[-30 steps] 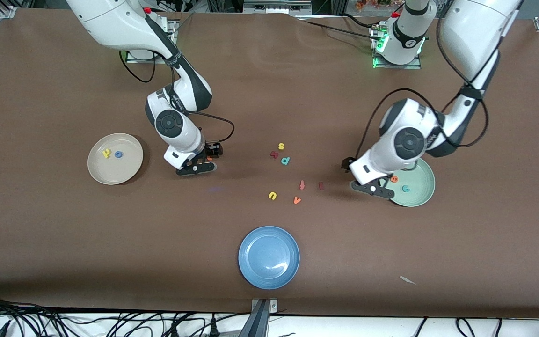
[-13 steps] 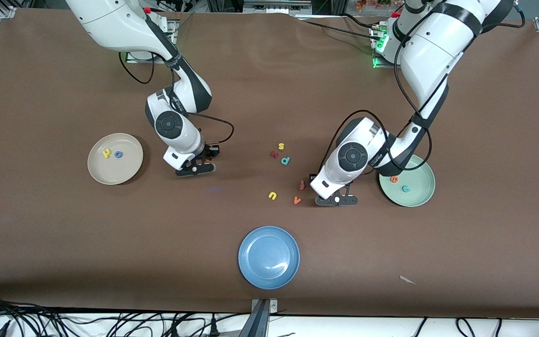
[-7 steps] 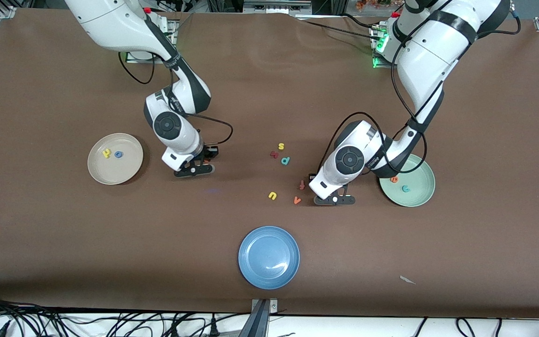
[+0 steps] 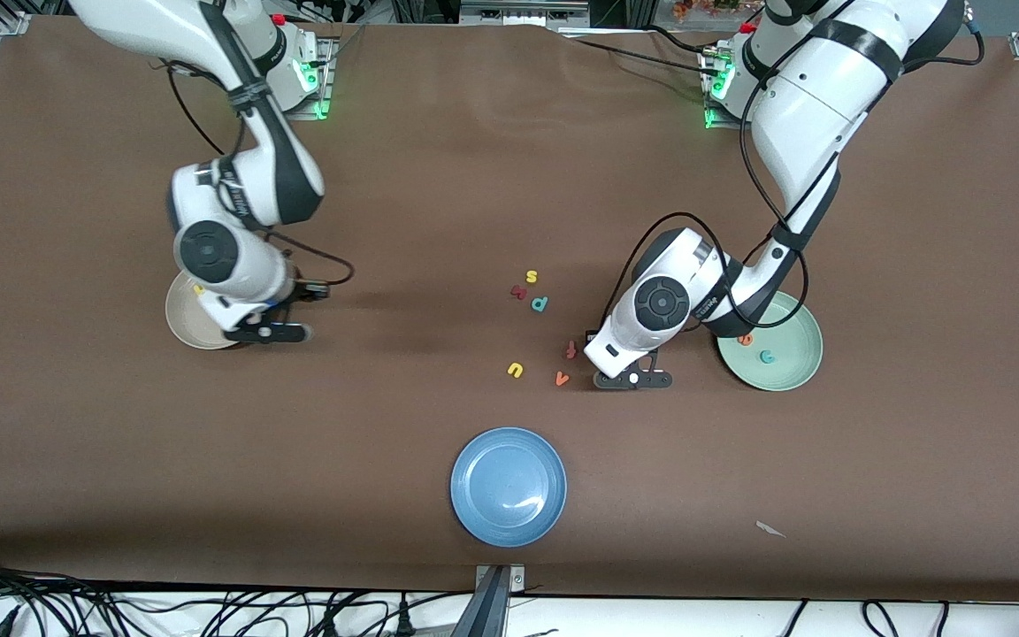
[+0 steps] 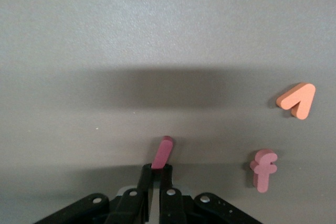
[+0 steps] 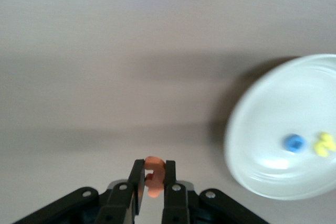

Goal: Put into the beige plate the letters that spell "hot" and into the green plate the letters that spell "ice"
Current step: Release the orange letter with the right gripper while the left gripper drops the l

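- Two plates are partly filled in the front view: an orange e (image 4: 746,338) and teal c (image 4: 767,356) lie in the green plate (image 4: 797,372), toward the left arm's end of the table (image 4: 509,159). The beige plate (image 4: 182,323) is half hidden under the right end effector (image 4: 266,333). The left end effector (image 4: 634,379) is down at the table beside the f (image 4: 570,349).
- Left wrist view: the end effector's jaws are clamped on the dark red i (image 5: 162,152), a thin matte foam bar. Carrying it to the green plate is judged the remaining "ice" step.
- Right wrist view: the orange t (image 6: 153,176) is pinched in closed jaws; the yellow h (image 6: 325,144) and blue o (image 6: 294,142) lie in the glossy beige plate. Only the t's drop is left for "hot".
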Available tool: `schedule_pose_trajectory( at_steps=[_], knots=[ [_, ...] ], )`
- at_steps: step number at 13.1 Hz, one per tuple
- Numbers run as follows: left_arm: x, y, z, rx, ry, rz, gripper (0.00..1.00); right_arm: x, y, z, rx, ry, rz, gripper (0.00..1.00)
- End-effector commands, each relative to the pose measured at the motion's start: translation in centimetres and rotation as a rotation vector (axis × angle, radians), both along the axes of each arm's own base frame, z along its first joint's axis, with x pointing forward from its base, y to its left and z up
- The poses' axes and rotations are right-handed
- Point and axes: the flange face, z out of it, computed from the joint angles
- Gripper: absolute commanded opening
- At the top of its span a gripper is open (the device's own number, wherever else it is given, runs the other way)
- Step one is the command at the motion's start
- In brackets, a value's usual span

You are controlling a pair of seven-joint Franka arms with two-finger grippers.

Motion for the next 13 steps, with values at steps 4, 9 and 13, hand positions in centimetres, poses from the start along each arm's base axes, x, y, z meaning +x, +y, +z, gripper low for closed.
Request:
schedule_pose_trajectory(
  at_steps=[4,9,13],
  knots=[
    [0.7,0.2,1.3,0.015,-0.028,-0.005,0.0,-1.9,-9.8,-4.3,-0.024,0.106,0.033,0.09],
    [2.1,5.1,5.4,0.076,0.017,-0.05,0.0,-2.6,-11.4,-7.7,-0.021,0.105,0.056,0.11],
    [2.6,12.6,8.4,0.112,0.099,-0.141,0.0,-2.1,-11.3,-6.7,-0.013,0.085,0.061,0.89]
  ],
)
